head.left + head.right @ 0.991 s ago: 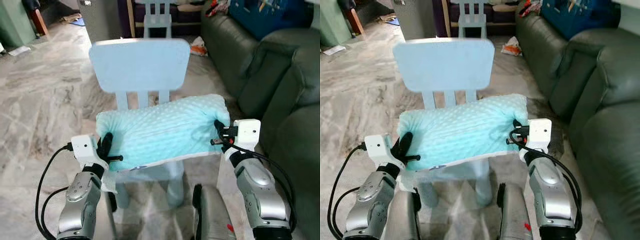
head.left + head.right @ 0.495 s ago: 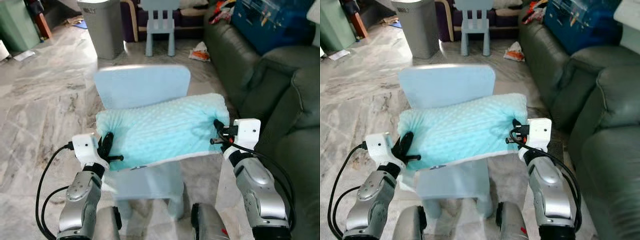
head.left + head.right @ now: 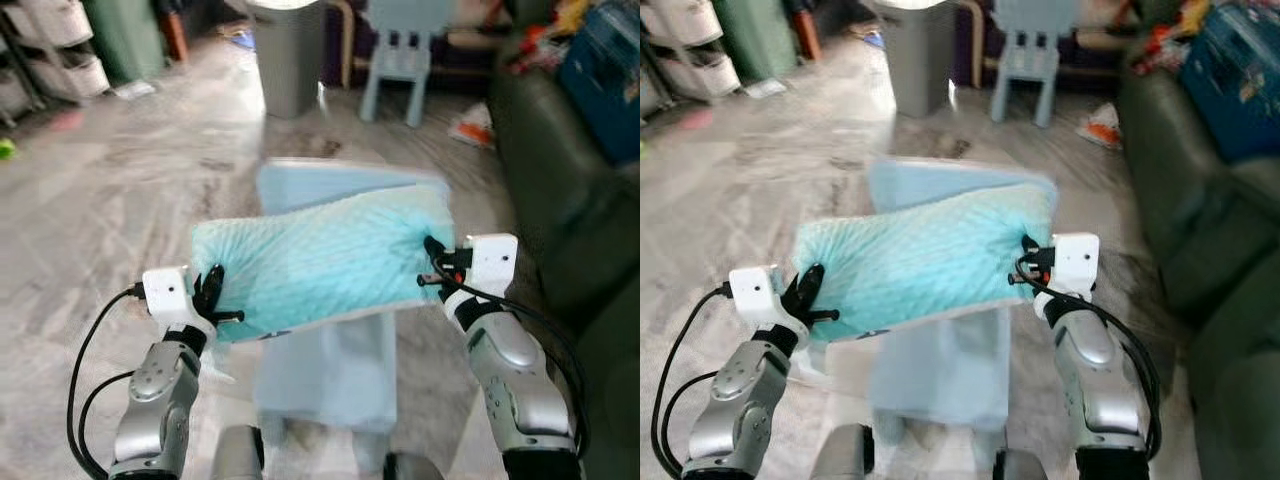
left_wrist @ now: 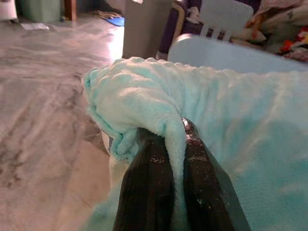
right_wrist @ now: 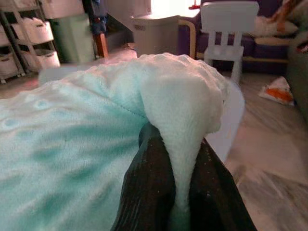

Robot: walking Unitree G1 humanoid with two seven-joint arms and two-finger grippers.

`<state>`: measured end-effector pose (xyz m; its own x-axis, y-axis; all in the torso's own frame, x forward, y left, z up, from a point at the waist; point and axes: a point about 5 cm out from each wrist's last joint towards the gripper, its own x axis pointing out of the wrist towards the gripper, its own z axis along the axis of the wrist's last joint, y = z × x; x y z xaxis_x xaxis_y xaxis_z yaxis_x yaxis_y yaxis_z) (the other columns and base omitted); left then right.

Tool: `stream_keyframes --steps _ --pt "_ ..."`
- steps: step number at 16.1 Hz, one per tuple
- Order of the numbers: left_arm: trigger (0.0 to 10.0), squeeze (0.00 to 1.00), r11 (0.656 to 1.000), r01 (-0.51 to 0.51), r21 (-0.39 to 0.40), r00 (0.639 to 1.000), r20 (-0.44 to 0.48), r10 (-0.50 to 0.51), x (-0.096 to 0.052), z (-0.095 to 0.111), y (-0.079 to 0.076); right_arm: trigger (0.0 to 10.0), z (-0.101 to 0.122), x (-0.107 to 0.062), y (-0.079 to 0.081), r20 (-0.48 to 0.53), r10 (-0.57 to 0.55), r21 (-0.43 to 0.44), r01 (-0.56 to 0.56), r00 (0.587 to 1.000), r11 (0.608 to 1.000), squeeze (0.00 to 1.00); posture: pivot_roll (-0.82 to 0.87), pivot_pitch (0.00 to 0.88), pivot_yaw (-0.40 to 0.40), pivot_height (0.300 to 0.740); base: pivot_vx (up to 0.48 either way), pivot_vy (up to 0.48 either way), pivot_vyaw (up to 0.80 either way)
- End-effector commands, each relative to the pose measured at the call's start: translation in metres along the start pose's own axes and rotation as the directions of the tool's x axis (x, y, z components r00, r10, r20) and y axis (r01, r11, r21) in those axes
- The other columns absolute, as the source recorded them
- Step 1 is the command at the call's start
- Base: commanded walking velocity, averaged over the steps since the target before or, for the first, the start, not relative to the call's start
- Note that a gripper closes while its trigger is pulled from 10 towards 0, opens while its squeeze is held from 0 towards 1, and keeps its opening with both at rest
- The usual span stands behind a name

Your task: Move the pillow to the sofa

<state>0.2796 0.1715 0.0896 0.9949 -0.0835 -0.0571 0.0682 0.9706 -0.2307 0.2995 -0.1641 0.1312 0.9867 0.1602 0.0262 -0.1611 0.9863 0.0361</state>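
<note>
A light teal dotted pillow (image 3: 320,260) hangs in the air between my two arms, above the small pale blue chair (image 3: 330,370). My left gripper (image 3: 212,296) is shut on the pillow's left end, its black fingers (image 4: 149,192) pinching a fold of fabric. At the pillow's right end my right gripper (image 3: 434,262) is shut on the corner, with cloth squeezed between its fingers (image 5: 154,192). The dark green sofa (image 3: 580,250) stands along the right side.
A grey bin (image 3: 290,50) and a second pale blue chair (image 3: 405,55) stand farther back. A blue box (image 3: 610,80) lies on the sofa, with an orange and white bag (image 3: 470,128) on the floor beside it. White drawers (image 3: 60,50) stand at the far left on the marble floor.
The camera has risen and turned left, so the chair has dropped lower in view and more floor on the left shows. Both grippers keep their hold on the pillow, now lifted off the seat.
</note>
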Motion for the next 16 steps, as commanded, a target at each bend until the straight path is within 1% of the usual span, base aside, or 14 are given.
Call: stream_keyframes --steps 1,2,3,4,6,7,8,10,12,13,14,15,16 --pt "10.0 0.0 1.0 0.009 0.01 1.0 0.003 -0.009 0.0008 0.0012 -0.0008 10.0 0.0068 0.001 -0.0044 0.029 -0.024 -0.01 0.024 0.999 1.0 0.0 -0.1 0.0 0.016 0.696 0.0 0.0 0.0" --pt "10.0 0.0 1.0 0.011 0.012 1.0 0.002 -0.011 0.0009 0.0012 -0.0009 10.0 0.0068 0.001 -0.0041 0.03 -0.023 -0.011 0.023 0.999 1.0 0.0 -0.1 0.0 0.017 0.716 0.0 0.0 0.0" --pt "10.0 0.0 1.0 0.011 0.012 1.0 0.002 -0.011 0.0009 0.0011 -0.001 10.0 0.0068 0.001 -0.004 0.03 -0.023 -0.01 0.023 0.999 1.0 0.0 -0.1 0.0 0.016 0.721 0.0 0.0 0.0" --pt "10.0 0.0 1.0 0.013 0.011 1.0 0.0 -0.013 0.001 0.0007 -0.0013 10.0 0.0071 0.0011 -0.0039 0.032 -0.023 -0.01 0.024 0.999 1.0 0.0 -0.1 0.0 0.016 0.736 0.0 0.0 0.0" --pt "10.0 0.0 1.0 0.0 0.012 1.0 -0.005 0.001 0.0005 -0.0001 -0.0005 10.0 0.0082 0.0013 -0.004 0.035 -0.024 -0.009 0.024 0.999 1.0 0.0 -0.1 0.0 0.015 0.74 0.0 0.0 0.0" --pt "10.0 0.0 0.998 -0.027 0.055 0.999 -0.044 0.03 0.0025 -0.0044 0.0007 10.0 0.0084 0.0011 -0.0041 0.036 -0.023 -0.009 0.024 0.999 1.0 0.0 -0.1 0.0 0.014 0.74 0.0 0.0 0.0" --pt "10.0 0.0 0.995 -0.033 0.097 0.997 -0.072 0.04 0.0039 -0.0072 0.0 10.0 0.0086 0.001 -0.0041 0.037 -0.024 -0.009 0.024 0.999 1.0 0.0 -0.1 0.0 0.014 0.74 0.0 0.0 0.0" --pt "10.0 0.0 0.993 -0.026 0.114 0.997 -0.067 0.034 0.0037 -0.0063 -0.0011 10.0 0.0087 0.0004 -0.0039 0.037 -0.026 -0.008 0.026 0.999 1.0 0.0 -0.1 0.0 0.014 0.74 0.0 0.0 0.0" --pt "10.0 0.0 0.994 -0.051 0.1 0.996 -0.068 0.058 0.005 -0.0055 0.0011 10.0 0.009 0.0 -0.0036 0.037 -0.027 -0.006 0.027 0.999 1.0 0.0 -0.1 0.0 0.013 0.74 0.0 0.0 0.0" --pt "10.0 0.0 0.995 -0.047 0.086 0.996 -0.074 0.054 0.0065 -0.0042 0.0002 10.0 0.0095 0.0 -0.0033 0.038 -0.027 -0.007 0.027 0.999 1.0 0.0 -0.1 0.0 0.013 0.74 0.0 0.0 0.0" --pt "10.0 0.0 0.998 -0.031 0.049 0.996 -0.083 0.035 0.0071 -0.0031 -0.0015 10.0 0.0101 -0.0001 -0.0036 0.039 -0.027 -0.006 0.027 0.999 1.0 0.0 -0.1 0.0 0.013 0.74 0.0 0.0 0.0" --pt "10.0 0.0 0.999 -0.024 0.026 0.996 -0.083 0.026 0.0073 -0.0018 -0.0022 10.0 0.0103 -0.0003 -0.0039 0.04 -0.027 -0.006 0.027 0.999 1.0 0.0 -0.1 0.0 0.013 0.74 0.0 0.0 0.0" --pt "10.0 0.0 1.0 0.007 0.007 0.997 -0.082 -0.006 0.007 0.0 -0.0043 10.0 0.0105 -0.0003 -0.0042 0.041 -0.029 -0.004 0.029 0.999 1.0 0.0 -0.1 0.0 0.012 0.74 0.0 0.0 0.0"
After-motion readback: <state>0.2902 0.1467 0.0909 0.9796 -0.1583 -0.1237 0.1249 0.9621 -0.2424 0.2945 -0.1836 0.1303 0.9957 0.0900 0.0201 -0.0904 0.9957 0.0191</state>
